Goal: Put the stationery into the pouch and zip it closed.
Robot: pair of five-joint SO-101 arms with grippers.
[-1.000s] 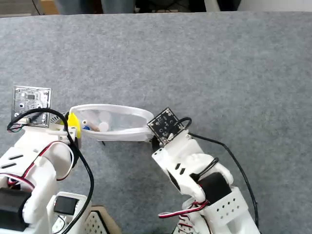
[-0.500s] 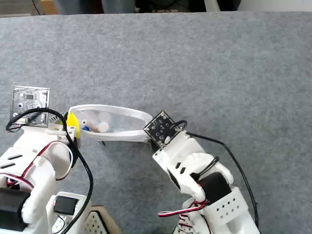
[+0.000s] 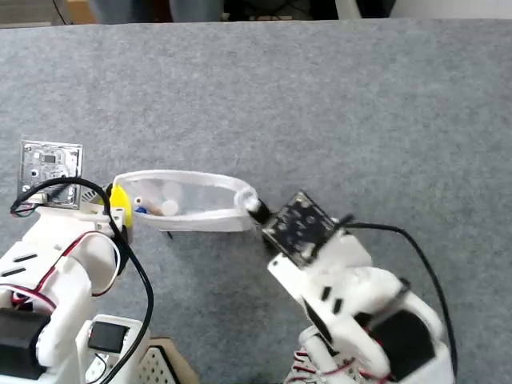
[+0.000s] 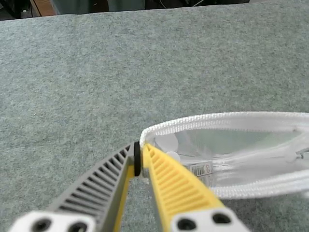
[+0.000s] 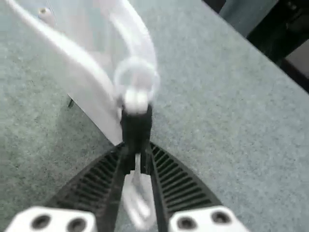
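The yellow-and-grey left gripper [image 4: 137, 155] is clenched on the 9 o'clock end of the clear, white-edged zip pouch [image 3: 200, 196]. The black right gripper [image 5: 136, 145] grasps the small zipper pull [image 5: 136, 123] at the pouch's 3 o'clock end. White stationery pieces [image 3: 164, 200] lie inside the gaping pouch. The grey felt desk [image 3: 360, 104] stretches beyond.

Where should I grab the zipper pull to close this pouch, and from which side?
Pinch the small tab of the zipper pull at the pouch's end opposite the left gripper, coming in along the pouch's length from beyond that end. The tab sticks out endwise past the open rim; the right gripper pinches it that way.
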